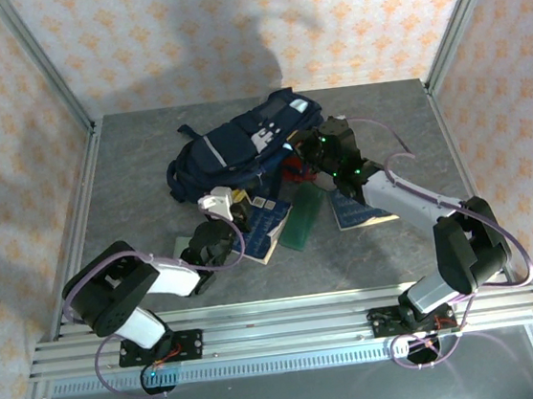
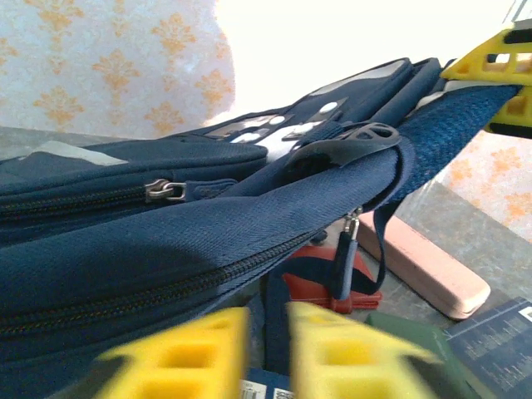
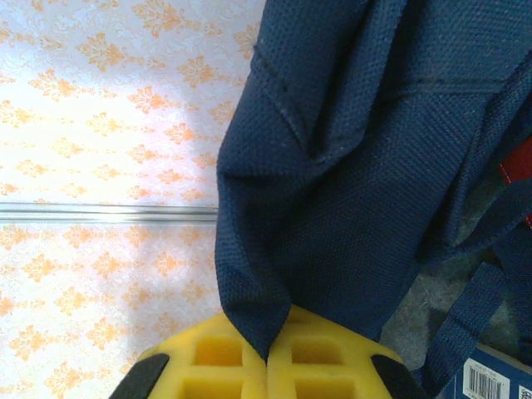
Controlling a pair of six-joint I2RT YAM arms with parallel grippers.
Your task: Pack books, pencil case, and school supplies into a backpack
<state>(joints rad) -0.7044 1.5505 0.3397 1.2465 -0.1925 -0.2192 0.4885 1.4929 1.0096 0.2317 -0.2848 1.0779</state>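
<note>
Nothing looks packed yet. The large navy blue fabric backpack point(image 1: 232, 150) lies on the grey counter point(image 1: 142, 204). The two dark blue softcover books point(image 1: 268, 226), the slim dark green rectangle point(image 1: 305, 219), the small red square point(image 2: 320, 287) and the pale pink oblong pencil case point(image 2: 428, 268) lie outside it, by its near edge. The right gripper point(image 3: 268, 353) pinches a fold of backpack fabric. The left gripper point(image 2: 268, 337) hovers by the zip, narrowly parted and holding nothing. Opening the bag seems the step in hand, and all the loading is left to do.
</note>
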